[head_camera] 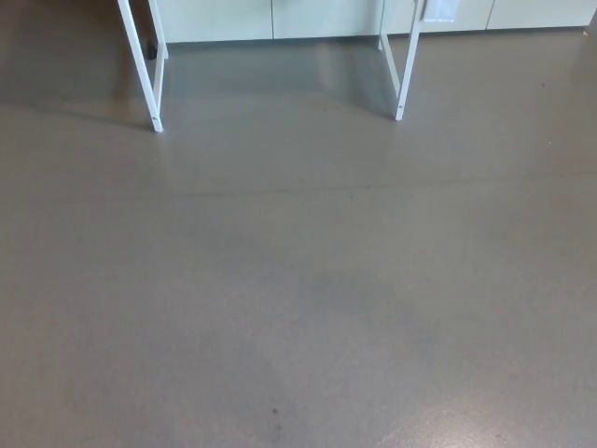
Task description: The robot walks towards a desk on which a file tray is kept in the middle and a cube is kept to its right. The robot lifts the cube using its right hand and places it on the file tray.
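Only the lower part of the desk shows in the head view: white metal legs at the top left [142, 65] and top right [407, 65]. The desk top, the file tray and the cube lie above the picture's upper edge and are hidden. Neither of my hands nor any part of my arms is in the picture.
Grey-brown floor [298, 299] fills nearly the whole view between me and the desk. Pale cabinet fronts [280, 19] run along the wall behind the desk legs. A small white panel [441, 9] hangs by the right leg.
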{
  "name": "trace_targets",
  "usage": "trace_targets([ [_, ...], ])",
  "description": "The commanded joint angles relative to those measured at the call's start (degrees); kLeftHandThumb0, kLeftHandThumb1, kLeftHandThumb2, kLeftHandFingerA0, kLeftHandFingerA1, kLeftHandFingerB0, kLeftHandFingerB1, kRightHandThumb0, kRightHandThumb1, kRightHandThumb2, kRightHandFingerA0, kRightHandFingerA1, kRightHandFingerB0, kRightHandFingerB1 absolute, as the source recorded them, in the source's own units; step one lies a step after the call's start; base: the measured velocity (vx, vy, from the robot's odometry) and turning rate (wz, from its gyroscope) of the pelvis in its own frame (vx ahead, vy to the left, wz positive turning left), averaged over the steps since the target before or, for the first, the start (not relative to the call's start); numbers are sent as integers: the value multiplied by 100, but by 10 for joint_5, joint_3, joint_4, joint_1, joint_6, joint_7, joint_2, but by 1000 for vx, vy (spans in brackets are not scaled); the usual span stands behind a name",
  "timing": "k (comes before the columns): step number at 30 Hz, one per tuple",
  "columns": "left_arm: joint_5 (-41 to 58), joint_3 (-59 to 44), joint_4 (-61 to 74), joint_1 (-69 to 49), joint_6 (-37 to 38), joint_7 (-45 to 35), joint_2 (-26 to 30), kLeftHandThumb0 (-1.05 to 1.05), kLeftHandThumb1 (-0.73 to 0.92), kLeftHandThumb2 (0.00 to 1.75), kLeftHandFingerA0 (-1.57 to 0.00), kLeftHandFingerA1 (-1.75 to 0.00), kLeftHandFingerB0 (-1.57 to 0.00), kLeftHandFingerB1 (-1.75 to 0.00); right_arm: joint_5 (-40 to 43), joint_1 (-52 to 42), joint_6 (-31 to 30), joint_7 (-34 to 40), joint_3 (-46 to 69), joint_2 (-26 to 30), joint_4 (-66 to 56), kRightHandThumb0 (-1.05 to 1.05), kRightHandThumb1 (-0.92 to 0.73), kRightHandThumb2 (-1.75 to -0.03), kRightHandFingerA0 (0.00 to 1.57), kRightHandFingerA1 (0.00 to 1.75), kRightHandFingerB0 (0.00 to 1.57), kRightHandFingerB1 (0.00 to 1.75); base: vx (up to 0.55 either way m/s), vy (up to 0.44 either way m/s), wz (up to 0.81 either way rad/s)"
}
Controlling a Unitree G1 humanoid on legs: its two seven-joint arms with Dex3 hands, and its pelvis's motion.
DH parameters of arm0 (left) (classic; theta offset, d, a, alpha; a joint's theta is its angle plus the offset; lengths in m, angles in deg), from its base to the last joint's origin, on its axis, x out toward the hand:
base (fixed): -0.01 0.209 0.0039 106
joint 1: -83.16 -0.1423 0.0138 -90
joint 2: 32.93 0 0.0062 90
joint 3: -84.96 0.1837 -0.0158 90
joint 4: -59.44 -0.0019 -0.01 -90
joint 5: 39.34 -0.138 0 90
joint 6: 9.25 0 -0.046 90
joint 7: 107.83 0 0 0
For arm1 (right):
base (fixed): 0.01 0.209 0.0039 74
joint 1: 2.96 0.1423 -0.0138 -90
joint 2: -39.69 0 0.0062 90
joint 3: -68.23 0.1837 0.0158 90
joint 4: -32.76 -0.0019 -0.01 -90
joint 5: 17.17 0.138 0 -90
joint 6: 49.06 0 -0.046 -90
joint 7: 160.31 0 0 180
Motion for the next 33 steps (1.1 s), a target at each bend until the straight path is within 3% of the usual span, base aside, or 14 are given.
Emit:
trace_targets([
  [1, 15, -6, 32, -12, -54, -36, 17, -64, 53, 88, -17, -58, -4, -45, 6, 9, 63, -17, -2, 25, 31, -66, -55, -83, 36, 47, 4, 28, 0, 0, 0],
  [10, 11, -4, 43, -18, -62, -42, 20, -64, 54, 89, -17, -58, -4, -45, 29, 2, 94, -31, 11, 19, 43, -60, -64, -59, 49, 38, 6, 27, 0, 0, 0],
  [15, 15, -8, 58, -30, -65, -50, 21, -62, 74, 62, -16, -54, -9, -36, 15, -15, 93, -16, -2, 23, 21, -67, -53, -86, 29, 48, 1, 26, 44, 5, 3],
  [16, 9, -1, 57, -28, -68, -51, 24, -64, 75, 63, -13, -55, -9, -36, 22, -21, 98, -19, 4, 22, 17, -66, -65, -61, 31, 32, 5, 22, -40, -23, 8],
  [18, 10, -2, 54, -28, -66, -53, 25, -69, 59, 93, -16, -58, -2, -42, 25, -29, 95, -13, 6, 18, 11, -70, -54, -88, 51, 62, 0, 25, -25, -12, 17],
  [20, 14, -4, 48, -28, -59, -58, 25, -38, 51, 106, -2, -53, 0, -52, 10, -30, 93, 3, -6, 20, 13, -68, -68, -62, 51, 37, 2, 21, -19, -5, -5],
  [21, 19, -8, 34, -20, -56, -62, 24, -72, 60, 92, -5, -54, -3, -42, 11, -32, 93, 4, -6, 20, 12, -69, -68, -62, 57, 38, 2, 21, 0, 0, 0],
  [23, 16, -5, 25, -14, -59, -62, 25, -39, 50, 106, -2, -53, 0, -52, 1, -41, 91, 0, -18, 28, -3, -78, -60, -91, 29, 46, 0, 18, 35, 101, -5],
  [26, 21, -8, 24, -10, -59, -74, 25, -70, 79, 63, -4, -51, -6, -32, 20, -46, 81, -9, -9, 25, -16, -70, -69, -62, 40, 34, 1, 20, 106, 198, -14],
  [27, 26, -11, 27, -11, -63, -78, 25, -74, 58, 97, -1, -46, -4, -33, 19, -42, 78, -9, -10, 24, -11, -77, -57, -89, 29, 46, 0, 20, 141, 310, -13],
  [29, 37, -22, 41, -19, -67, -87, 24, -77, 58, 97, -1, -42, -5, -28, 1, -40, 66, -2, -24, 30, -15, -74, -71, -63, 57, 43, 0, 19, 94, -16, -2],
  [30, 35, -20, 48, -22, -69, -91, 26, -77, 60, 99, -1, -41, -5, -27, -3, -43, 65, -1, -28, 32, -22, -75, -57, -91, 43, 53, 0, 22, 76, -11, -41],
  [32, 35, -20, 52, -21, -77, -94, 27, -77, 60, 99, 0, -43, -4, -28, -6, -44, 70, 12, -32, 32, -23, -70, -69, -62, 36, 32, 1, 20, 93, 201, 4],
  [33, 37, -23, 54, -23, -77, -94, 26, -78, 59, 99, 0, -42, -4, -27, 7, -42, 74, 1, -25, 29, -17, -70, -56, -90, 38, 51, 0, 22, 81, 186, 0],
])
